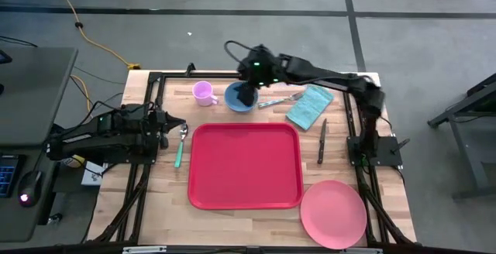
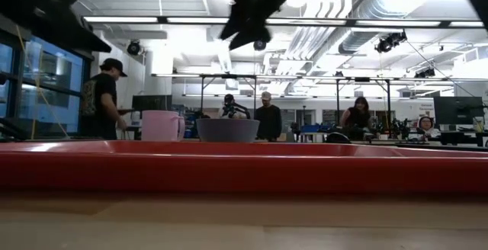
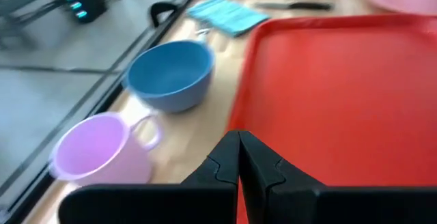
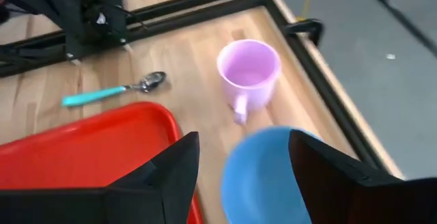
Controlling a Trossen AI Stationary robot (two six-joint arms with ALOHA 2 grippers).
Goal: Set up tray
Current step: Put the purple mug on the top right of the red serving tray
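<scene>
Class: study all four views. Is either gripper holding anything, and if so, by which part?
Nothing is held. The right gripper is open above the blue bowl, not gripping it. The left gripper is shut and empty beside the tray.

The high view looked straight down; the low view faced level across the bench (image 1: pixel 256 217); both wrist views shared the blue bowl (image 3: pixel 171 74).

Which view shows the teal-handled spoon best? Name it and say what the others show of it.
The right wrist view: the spoon lies whole and unblocked on the wood beside the tray. The high view shows it too, smaller, by the left gripper. The low and left wrist views do not show it.
</scene>
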